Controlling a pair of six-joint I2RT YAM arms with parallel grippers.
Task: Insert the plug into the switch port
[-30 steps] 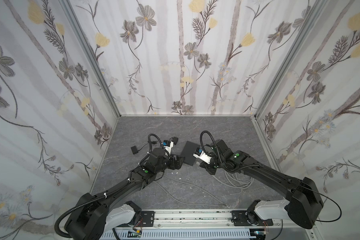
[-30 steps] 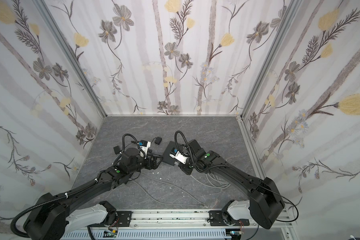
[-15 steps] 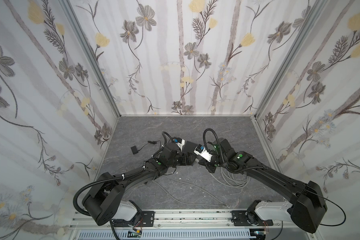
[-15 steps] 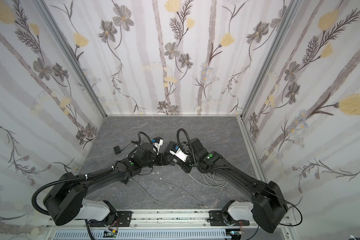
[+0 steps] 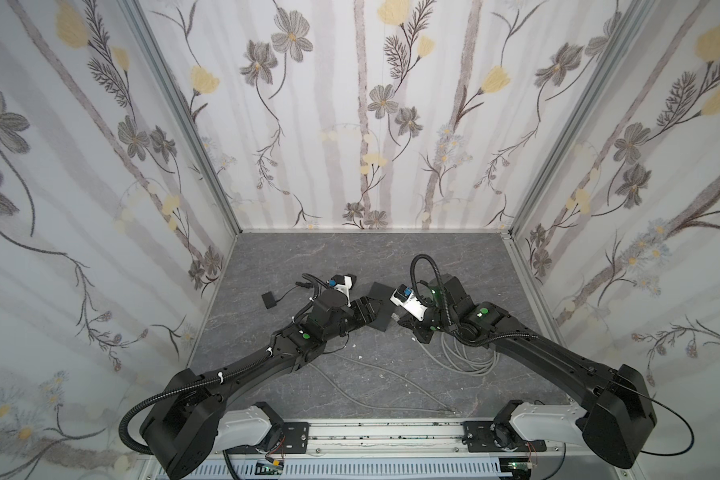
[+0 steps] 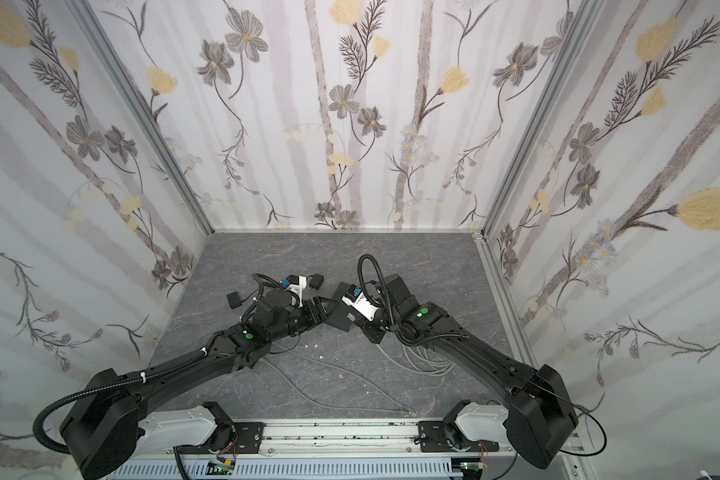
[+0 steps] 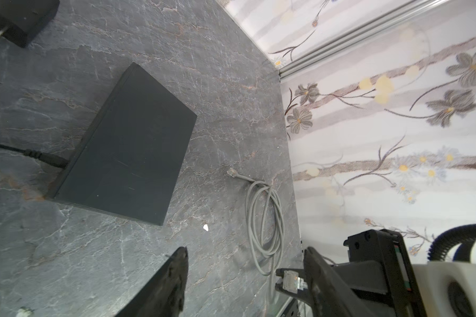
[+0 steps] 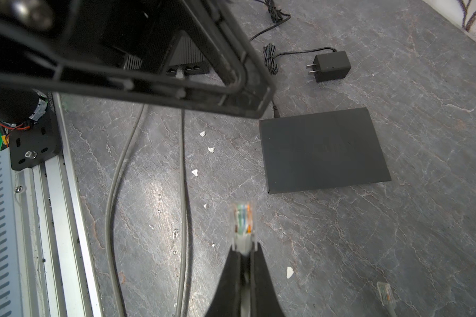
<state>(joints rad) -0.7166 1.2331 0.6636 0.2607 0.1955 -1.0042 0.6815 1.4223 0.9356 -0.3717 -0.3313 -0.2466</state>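
— Clear plastic plug (image 8: 242, 222): whereabouts and grip?
— Clamped by its boot in the right gripper (image 8: 243, 251), tips pressed tight on it. Held off the grey floor (image 8: 396, 247), long axis in line with the fingers.
— Bearing to the switch (image 8: 322, 149)?
— Lies flat, near but apart. Sits off to one side of the plug's line, away from the base rail (image 8: 52, 219), not ahead of the nose. Falls between the two grippers in both top views.
— Port face?
— Cannot tell on that box. Shows only a power lead (image 7: 44, 160) entering one edge. Glimpsed past the left arm (image 8: 121, 55): a row of ports (image 8: 187, 69) on a further dark housing (image 8: 186, 55), grey cable (image 8: 182, 164) seated in one.
— Left gripper (image 7: 246, 249)?
— Stands moderately wide, holding nothing, near the switch's opposite side.
— Judgement?
— Calls for swinging the right wrist to bring the plug's axis square onto a port. Leaves the left gripper free to brace the box.
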